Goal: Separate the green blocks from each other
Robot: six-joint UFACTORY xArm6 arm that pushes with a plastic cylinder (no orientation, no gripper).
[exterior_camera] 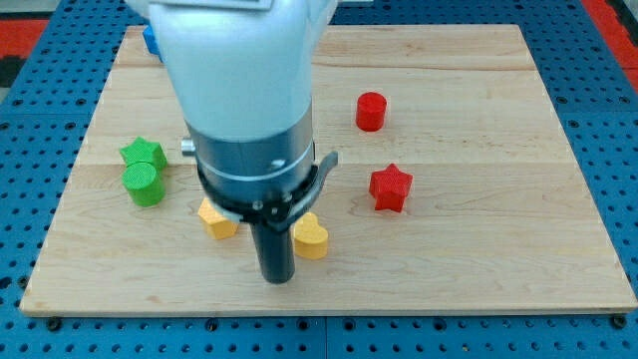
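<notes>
Camera view: green cylinder [144, 184] touches green star [143, 153]; my tip visible.

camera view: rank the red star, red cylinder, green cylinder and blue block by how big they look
1. green cylinder
2. red star, close to the green cylinder, so that order is unsure
3. red cylinder, though it lies farther up the board
4. blue block, only a sliver shows beside the arm, so its size cannot be judged

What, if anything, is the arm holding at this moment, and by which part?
Nothing is held: the arm ends in a bare rod. My tip sits between the two yellow blocks, well away from the touching green blocks.
</notes>
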